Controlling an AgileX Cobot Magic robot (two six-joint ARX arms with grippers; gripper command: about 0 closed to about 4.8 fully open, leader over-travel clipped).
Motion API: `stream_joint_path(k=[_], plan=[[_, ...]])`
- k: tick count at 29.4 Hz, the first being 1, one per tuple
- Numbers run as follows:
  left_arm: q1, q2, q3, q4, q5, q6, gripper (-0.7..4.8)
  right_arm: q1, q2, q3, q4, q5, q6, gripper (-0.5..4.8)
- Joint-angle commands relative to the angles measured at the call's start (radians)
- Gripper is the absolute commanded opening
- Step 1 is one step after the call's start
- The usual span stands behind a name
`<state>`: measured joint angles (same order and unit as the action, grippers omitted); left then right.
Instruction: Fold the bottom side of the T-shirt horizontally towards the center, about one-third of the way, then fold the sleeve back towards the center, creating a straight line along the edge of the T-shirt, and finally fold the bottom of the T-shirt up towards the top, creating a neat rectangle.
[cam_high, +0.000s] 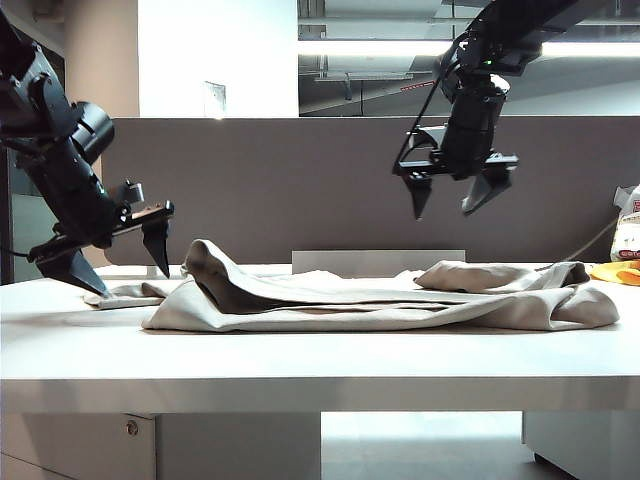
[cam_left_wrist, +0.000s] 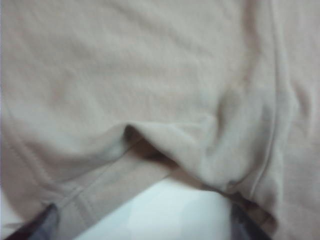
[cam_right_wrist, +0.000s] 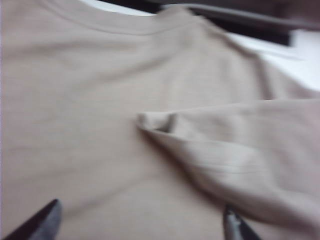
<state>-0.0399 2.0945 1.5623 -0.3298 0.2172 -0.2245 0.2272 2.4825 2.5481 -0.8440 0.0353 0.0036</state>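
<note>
T-shirt (cam_high: 400, 300) untouched; left gripper (cam_high: 115, 262), right gripper (cam_high: 452, 200) spread, empty.

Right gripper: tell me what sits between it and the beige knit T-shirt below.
Nothing: in the exterior view the open right gripper hangs over the beige knit T-shirt with only the grey divider panel behind the gap.

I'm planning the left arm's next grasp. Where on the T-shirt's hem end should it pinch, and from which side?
Pinch the T-shirt's thin hem corner lying flat at the table's left end, coming down from above and outside. The open left gripper straddles it there; the right gripper hangs open, high above.
</note>
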Motion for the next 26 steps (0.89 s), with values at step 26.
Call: stream_joint_path(k=[26], plan=[[0.089,0.062,0.206,-0.118,-0.083,0.03,4.2,0.017,-0.007,0.003,-0.047,-0.127,0.053,3.68]])
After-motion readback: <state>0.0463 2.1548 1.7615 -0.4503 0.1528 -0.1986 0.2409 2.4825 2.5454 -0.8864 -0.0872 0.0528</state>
